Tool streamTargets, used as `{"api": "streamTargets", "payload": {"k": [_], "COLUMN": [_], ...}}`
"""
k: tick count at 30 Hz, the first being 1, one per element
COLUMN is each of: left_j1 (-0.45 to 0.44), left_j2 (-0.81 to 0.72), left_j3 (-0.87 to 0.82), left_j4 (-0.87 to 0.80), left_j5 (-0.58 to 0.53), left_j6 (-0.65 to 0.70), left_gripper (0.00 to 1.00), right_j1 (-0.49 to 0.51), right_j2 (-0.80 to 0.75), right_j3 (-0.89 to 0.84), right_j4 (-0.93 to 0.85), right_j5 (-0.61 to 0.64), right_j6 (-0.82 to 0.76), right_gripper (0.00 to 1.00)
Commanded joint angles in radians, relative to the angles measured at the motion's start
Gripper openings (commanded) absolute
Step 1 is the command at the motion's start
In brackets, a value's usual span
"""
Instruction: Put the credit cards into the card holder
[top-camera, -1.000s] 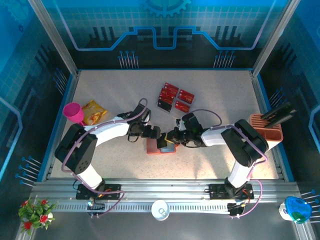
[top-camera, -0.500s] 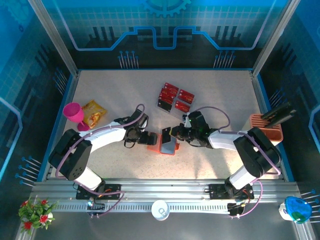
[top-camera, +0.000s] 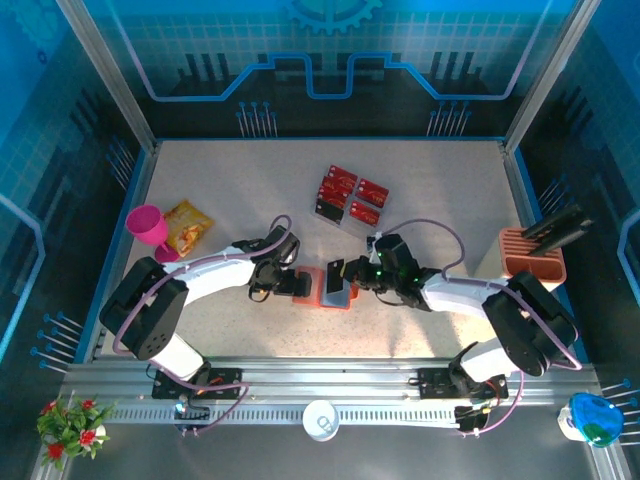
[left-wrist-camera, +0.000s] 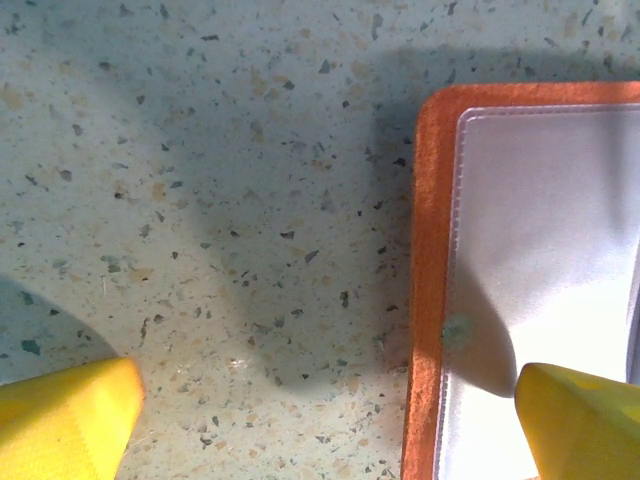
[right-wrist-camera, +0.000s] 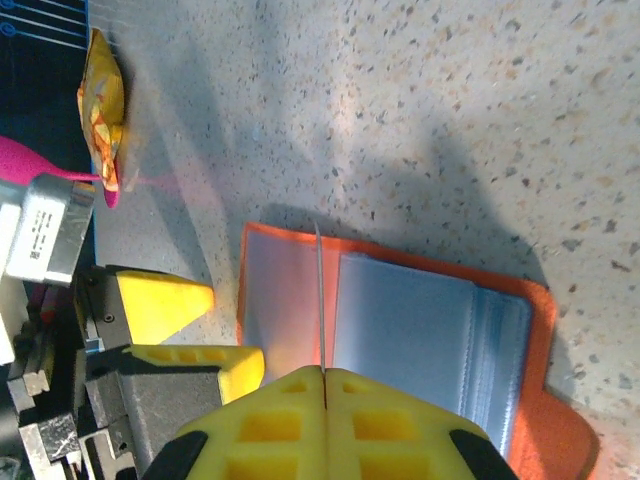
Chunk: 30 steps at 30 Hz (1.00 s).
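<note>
Cup (top-camera: 148, 228) and snack bag (top-camera: 188, 225): well left of the left gripper (top-camera: 300, 284), apart from it. Left gripper: jaws wide, nothing held. It straddles the left edge of the wallet (left-wrist-camera: 430, 300), one finger over the grey pocket, the other over bare table. The wallet lies open between both grippers. Right gripper (right-wrist-camera: 325, 375): clamped on a thin sheet (right-wrist-camera: 319, 290) standing edge-on over the wallet; card or pocket leaf, cannot tell. Loose cards (top-camera: 347, 196): clustered beyond the right gripper, untouched. Rack (top-camera: 530, 258): far to its right.
</note>
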Motion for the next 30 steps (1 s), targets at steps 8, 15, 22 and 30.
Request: {"api": "streamTargets", "payload": {"k": [8, 15, 22, 30], "left_j1": [-0.008, -0.013, -0.014, -0.014], "left_j2": [0.024, 0.027, 0.041, 0.025], "left_j3": [-0.044, -0.056, -0.052, -0.04], "left_j4": [-0.069, -0.075, -0.076, -0.081], "left_j5": [-0.014, -0.011, -0.005, 0.005], "left_j6": [-0.057, -0.076, -0.07, -0.063], "left_gripper": [0.97, 0.97, 0.94, 0.93], "right_j1": [0.108, 0.153, 0.169, 0.177], "right_j2": [0.057, 0.07, 0.065, 0.08], "right_j3": [-0.013, -0.046, -0.084, -0.125], "right_j4": [0.136, 0.204, 0.248, 0.331], "right_j5": [0.146, 0.234, 0.29, 0.31], "right_j6": [-0.013, 0.01, 0.043, 0.091], "right_gripper": [0.0, 0.0, 0.0, 0.0]}}
